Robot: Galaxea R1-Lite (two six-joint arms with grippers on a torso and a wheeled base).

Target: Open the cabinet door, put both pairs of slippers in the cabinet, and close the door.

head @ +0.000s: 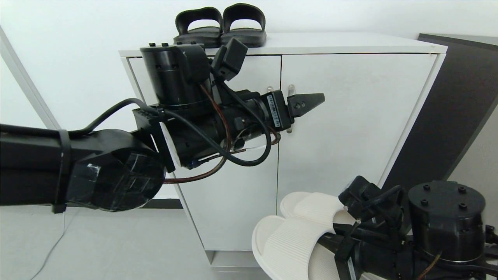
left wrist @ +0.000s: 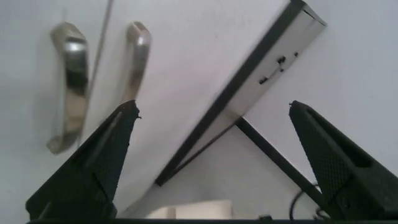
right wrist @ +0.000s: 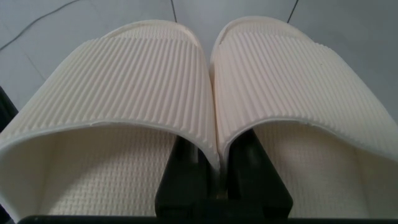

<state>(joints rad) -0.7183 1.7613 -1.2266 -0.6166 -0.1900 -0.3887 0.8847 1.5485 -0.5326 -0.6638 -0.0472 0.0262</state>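
The white cabinet (head: 350,128) stands with both doors shut, its two metal handles (head: 291,91) side by side at the middle seam. A black pair of slippers (head: 220,25) rests on top of it. My left gripper (head: 311,102) hovers just in front of the handles, open and empty; in the left wrist view its fingers (left wrist: 93,174) are spread wide with the handles (left wrist: 71,87) a short way ahead. Low at the right, my right gripper (head: 338,237) is shut on the inner straps of a white pair of slippers (head: 288,233), seen close up in the right wrist view as the ribbed white slippers (right wrist: 137,81).
Grey tiled floor (head: 116,241) lies in front of and left of the cabinet. A dark panel (head: 455,109) stands against the cabinet's right side. A thin cable (head: 50,249) trails over the floor at the left.
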